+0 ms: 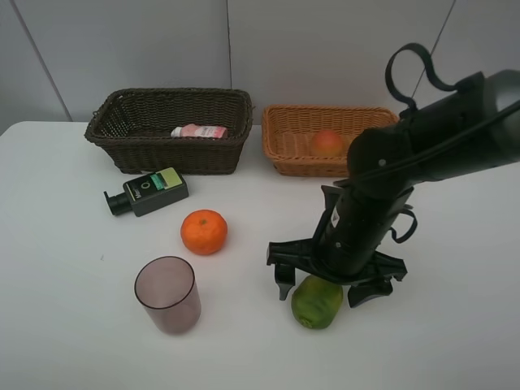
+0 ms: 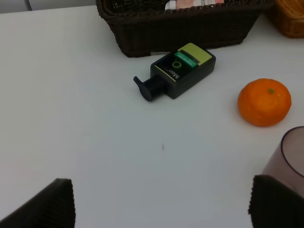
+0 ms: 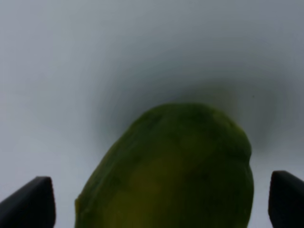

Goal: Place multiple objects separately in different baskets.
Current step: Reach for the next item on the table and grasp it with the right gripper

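Overhead view only: the right arm [image 1: 422, 138] reaches down at 5 o'clock on the white bench [image 1: 65, 341]. The left arm does not show here.
Right jaws: spread wide, one tip on each side of the green mottled fruit [image 1: 317, 305], not clenched on it.
Right wrist view only: the green fruit fills the lower middle of the picture, close and blurred, with a gap between it and each dark jaw tip.
Left jaws: seen in the left wrist view only. They are spread wide, grasping nothing, above bare bench.
Writing: in the left wrist view, white letters "Men" and a green ring can be read on the dark pump bottle [image 2: 178, 71]. From overhead they are too small to read, as is the print on the small pink bottle [image 1: 199, 131].
Dark brown wicker basket [image 1: 122, 138]: at 11 o'clock, holding the pink bottle, which lies on its side.
Orange-tan wicker basket [image 1: 284, 158]: at 1 o'clock, holding a red-yellow round fruit [image 1: 327, 143].
Pump bottle: lying on its side at 10 o'clock, just in front of the dark basket.
Orange [image 1: 204, 231]: on the bench, left of centre.
Translucent mauve cup [image 1: 167, 294]: upright at 7 o'clock. In the left wrist view it is just beside one jaw tip.
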Motion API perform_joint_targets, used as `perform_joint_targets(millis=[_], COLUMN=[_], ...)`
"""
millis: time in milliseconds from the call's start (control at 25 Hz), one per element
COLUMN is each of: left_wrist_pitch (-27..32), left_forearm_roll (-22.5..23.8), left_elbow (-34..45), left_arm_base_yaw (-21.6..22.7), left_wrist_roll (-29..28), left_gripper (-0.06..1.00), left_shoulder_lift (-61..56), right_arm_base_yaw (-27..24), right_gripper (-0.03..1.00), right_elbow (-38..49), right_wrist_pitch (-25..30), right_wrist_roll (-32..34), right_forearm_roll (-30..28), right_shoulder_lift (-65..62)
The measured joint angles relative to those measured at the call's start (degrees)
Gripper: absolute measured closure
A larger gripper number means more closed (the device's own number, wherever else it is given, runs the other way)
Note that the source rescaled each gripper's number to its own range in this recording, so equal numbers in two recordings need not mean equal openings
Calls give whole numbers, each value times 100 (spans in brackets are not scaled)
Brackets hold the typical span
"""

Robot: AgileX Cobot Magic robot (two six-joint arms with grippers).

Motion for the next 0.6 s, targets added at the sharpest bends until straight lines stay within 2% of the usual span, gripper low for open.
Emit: perform_joint_targets(millis=[360, 400, 440, 560, 600], left_wrist_pitch=[0, 0, 0, 0, 0], left_forearm_roll=[0, 0, 0, 0, 0], left_elbow=[0, 0, 0, 0, 0], left_arm_base_yaw=[0, 0, 0, 0, 0], left_wrist_roll=[0, 0, 0, 0, 0], left_gripper=[-1, -1, -1, -1, -1], left_shoulder_lift=[0, 0, 0, 0, 0], right_arm_base_yaw=[0, 0, 0, 0, 0], right_gripper=[4, 8, 17, 59, 59], right_elbow=[0, 0, 0, 0, 0], right_wrist_pitch=[5, 5, 5, 5, 5], right_wrist_roll=[0, 0, 0, 0, 0], right_forearm_roll=[99, 110, 117, 139, 139], right_shoulder_lift=[128, 149, 163, 173, 173])
